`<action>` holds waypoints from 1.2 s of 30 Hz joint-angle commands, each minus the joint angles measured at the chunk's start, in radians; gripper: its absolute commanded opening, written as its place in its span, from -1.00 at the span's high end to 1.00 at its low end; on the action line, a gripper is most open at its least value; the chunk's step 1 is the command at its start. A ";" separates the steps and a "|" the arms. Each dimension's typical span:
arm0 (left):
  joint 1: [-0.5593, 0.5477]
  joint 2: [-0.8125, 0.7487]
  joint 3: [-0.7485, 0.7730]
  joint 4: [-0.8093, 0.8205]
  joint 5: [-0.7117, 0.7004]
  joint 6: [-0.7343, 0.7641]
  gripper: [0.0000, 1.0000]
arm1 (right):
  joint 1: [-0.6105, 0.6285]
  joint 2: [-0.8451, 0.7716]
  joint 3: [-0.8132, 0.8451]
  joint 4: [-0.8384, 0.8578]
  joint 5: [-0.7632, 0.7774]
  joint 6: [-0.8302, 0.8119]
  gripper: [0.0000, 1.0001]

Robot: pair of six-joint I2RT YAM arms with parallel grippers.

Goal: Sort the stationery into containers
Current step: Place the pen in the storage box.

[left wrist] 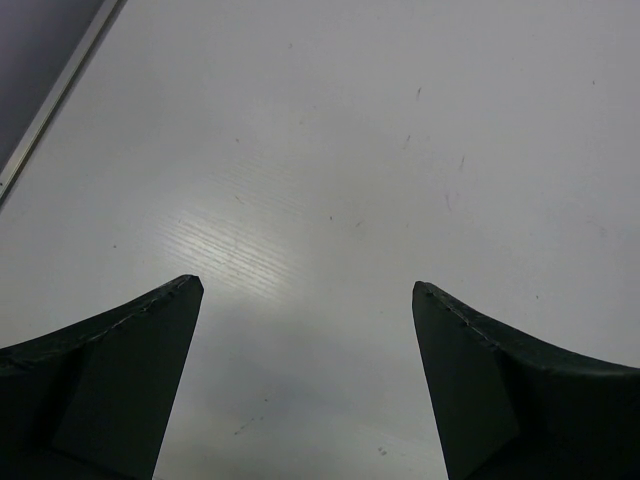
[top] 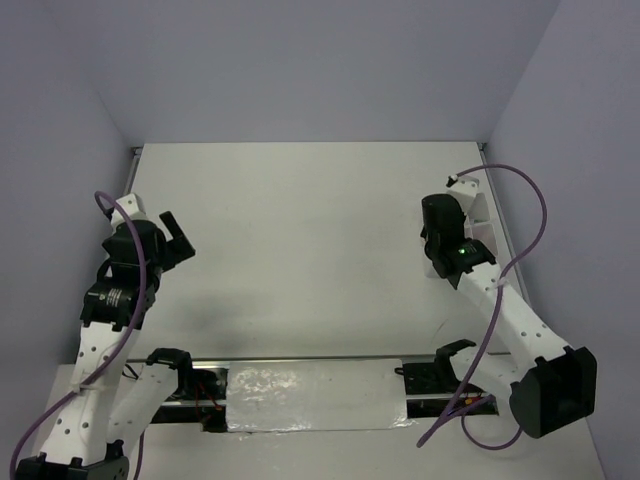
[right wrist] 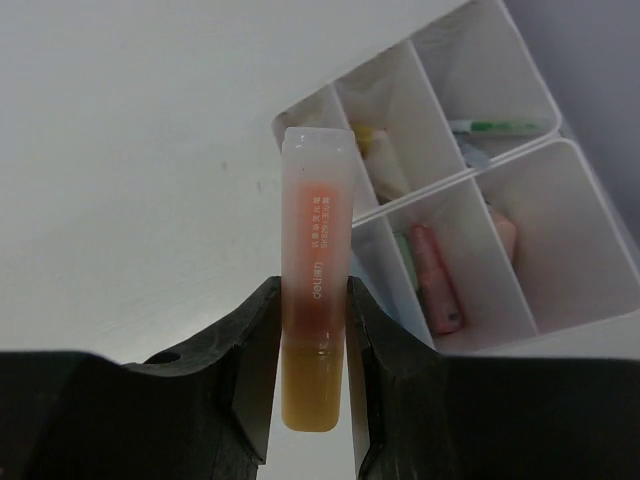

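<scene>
My right gripper (right wrist: 312, 286) is shut on an orange marker (right wrist: 318, 200), which stands up between the fingers with its pale cap end away from me. Just right of it lies the white divided tray (right wrist: 520, 155). Its compartments hold a pink marker (right wrist: 437, 282), a green-marked pen (right wrist: 495, 126) and a pale yellowish piece (right wrist: 372, 150). The held marker's tip is over the tray's far-left corner. In the top view the right gripper (top: 440, 258) points down at the table's right side and hides part of the tray. My left gripper (left wrist: 307, 288) is open over bare table.
The left gripper (top: 180, 240) hovers near the table's left edge (left wrist: 55, 100). Purple-grey walls close in the table at the back and both sides. A foil-covered strip (top: 315, 395) and the arm bases run along the near edge.
</scene>
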 commanded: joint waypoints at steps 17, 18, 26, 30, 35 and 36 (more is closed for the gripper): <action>-0.011 0.010 -0.012 0.060 0.064 0.041 -0.99 | -0.133 0.092 -0.098 0.181 -0.018 -0.118 0.96; -0.011 0.012 -0.012 0.060 0.064 0.043 -0.99 | -0.132 0.098 -0.095 0.176 -0.012 -0.123 0.94; -0.012 0.012 -0.014 0.065 0.074 0.046 -0.99 | -0.136 0.133 -0.081 0.167 -0.012 -0.119 0.72; -0.012 0.013 -0.014 0.066 0.078 0.047 -0.99 | -0.141 0.139 -0.076 0.169 -0.008 -0.124 0.57; -0.012 0.004 -0.015 0.069 0.081 0.052 -0.99 | -0.147 0.149 -0.063 0.158 -0.011 -0.124 0.45; -0.012 0.003 -0.015 0.071 0.084 0.053 -0.99 | -0.145 0.147 -0.063 0.153 -0.011 -0.123 0.42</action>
